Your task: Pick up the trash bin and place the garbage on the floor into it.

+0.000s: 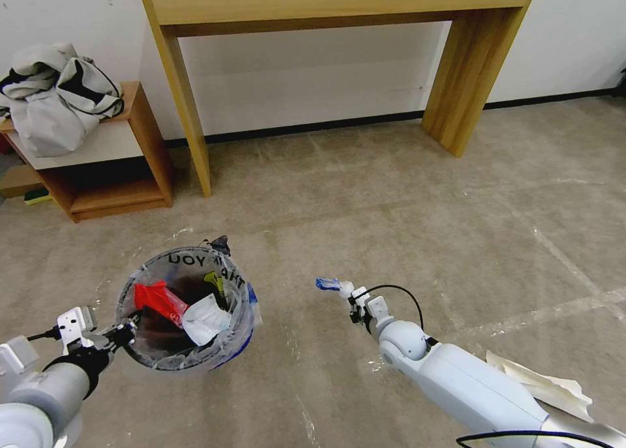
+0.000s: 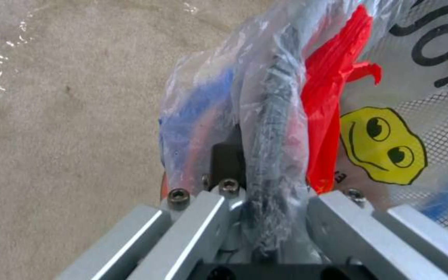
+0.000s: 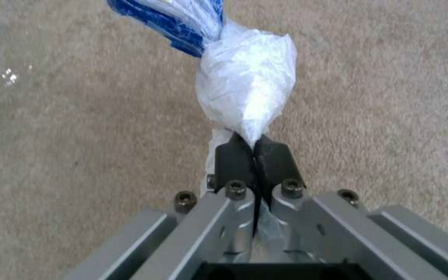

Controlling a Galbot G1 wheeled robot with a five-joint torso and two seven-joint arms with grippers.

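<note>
My left claw (image 1: pixel 128 334) clamped on the trash bin (image 1: pixel 186 311) rim, bin off the floor (image 1: pixel 365 194). Red wrapper (image 1: pixel 155 298) and white tissue (image 1: pixel 203 319) inside the bin. My right claw (image 1: pixel 352 299), right of the bin, pinched shut on a white-and-blue wrapper (image 1: pixel 331 284).

The liner (image 1: pixel 229 343) hides most of the bin (image 1: pixel 240 347) wall in the lower left of the head view, and the lettering (image 1: pixel 195 261) on its far side reads only in part. In the left wrist view, plastic bunched over the rim (image 2: pixel 276 132) at centre frame covers the left gripper (image 2: pixel 265 163), whose inner finger is hidden. The tan paper (image 1: pixel 548 386) at the lower right of the head view is partly behind the right arm (image 1: pixel 469 383), and the wrapper (image 3: pixel 245 85) runs off the top edge of the right wrist view.
</note>
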